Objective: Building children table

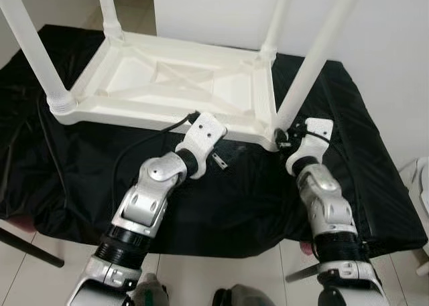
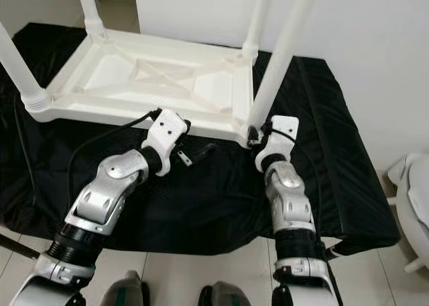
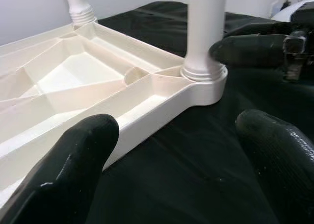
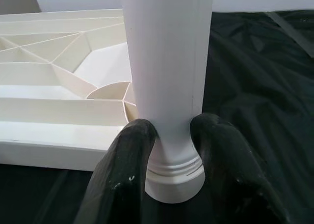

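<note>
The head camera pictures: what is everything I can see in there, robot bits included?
Table top: one, white plastic, lying upside down on the black cloth, ribbed underside facing up.
Table legs: four, white, standing up from the corners of the table top.
Black cloth: one, black, spread over a low platform under the table top.
Floor tiles: pale, around the platform.
White object: one, at the right edge of the picture; cannot tell what it is.
Left gripper: one, black fingers open, beside the near edge of the table top.
Right gripper: one, black fingers closed around the base of the near right table leg.
</note>
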Robot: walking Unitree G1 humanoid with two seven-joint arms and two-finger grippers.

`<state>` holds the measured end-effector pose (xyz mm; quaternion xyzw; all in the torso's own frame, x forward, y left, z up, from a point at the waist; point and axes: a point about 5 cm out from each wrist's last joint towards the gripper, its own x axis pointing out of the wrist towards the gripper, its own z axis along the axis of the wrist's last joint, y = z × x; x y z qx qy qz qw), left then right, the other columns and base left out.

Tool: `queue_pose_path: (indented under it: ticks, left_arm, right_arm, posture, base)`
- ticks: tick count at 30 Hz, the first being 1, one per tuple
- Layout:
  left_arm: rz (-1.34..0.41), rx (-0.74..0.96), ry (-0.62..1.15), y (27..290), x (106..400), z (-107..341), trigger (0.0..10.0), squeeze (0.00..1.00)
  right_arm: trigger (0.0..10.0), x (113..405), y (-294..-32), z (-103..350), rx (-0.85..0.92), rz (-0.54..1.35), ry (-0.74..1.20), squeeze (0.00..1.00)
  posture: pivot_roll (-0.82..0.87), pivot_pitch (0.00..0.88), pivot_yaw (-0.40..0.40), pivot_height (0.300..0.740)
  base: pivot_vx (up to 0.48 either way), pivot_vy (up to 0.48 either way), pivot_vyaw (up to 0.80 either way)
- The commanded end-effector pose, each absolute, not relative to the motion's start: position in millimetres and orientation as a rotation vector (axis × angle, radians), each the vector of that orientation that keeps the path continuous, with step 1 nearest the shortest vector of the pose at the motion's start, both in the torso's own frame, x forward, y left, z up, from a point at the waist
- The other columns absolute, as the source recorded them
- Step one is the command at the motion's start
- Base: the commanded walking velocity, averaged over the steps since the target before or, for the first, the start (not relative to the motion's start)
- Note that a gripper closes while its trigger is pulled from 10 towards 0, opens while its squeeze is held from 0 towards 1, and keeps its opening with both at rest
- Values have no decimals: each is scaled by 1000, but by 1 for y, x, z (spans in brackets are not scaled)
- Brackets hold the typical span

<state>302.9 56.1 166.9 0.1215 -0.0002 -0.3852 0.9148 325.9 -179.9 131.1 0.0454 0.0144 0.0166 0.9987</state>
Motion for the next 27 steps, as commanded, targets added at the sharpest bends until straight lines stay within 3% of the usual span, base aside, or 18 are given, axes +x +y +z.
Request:
queue_pose_path:
  ticks: [1, 7, 12, 17, 27]
  left_arm:
    - [-618, 255, -8, 60, 311, 167, 10000, 0]
    - [-518, 262, 45, 59, 329, 169, 10000, 0]
    - [-470, 347, 84, 62, 350, 171, 10000, 0]
    - [-470, 379, 91, 63, 355, 170, 10000, 0]
    - [-413, 515, 219, 92, 383, 164, 10000, 0]
  right_arm:
    - [10000, 328, -188, 135, 100, 0, 3, 0]
    - [10000, 320, -185, 136, 92, 44, -21, 0]
    - [10000, 282, -166, 128, 125, 205, -39, 0]
    - [10000, 272, -163, 128, 132, 247, -52, 0]
    - [10000, 254, -150, 142, 164, 396, -95, 0]
  posture:
    - [7, 0, -74, 740]
    - [-1, 4, -72, 740]
    - [-26, 11, -56, 740]
    - [-40, 13, -46, 740]
    - [-69, 10, -20, 740]
  base:
    - [0, 0, 0]
    - [0, 0, 0]
    - [0, 0, 0]
    - [0, 0, 0]
    - [0, 0, 0]
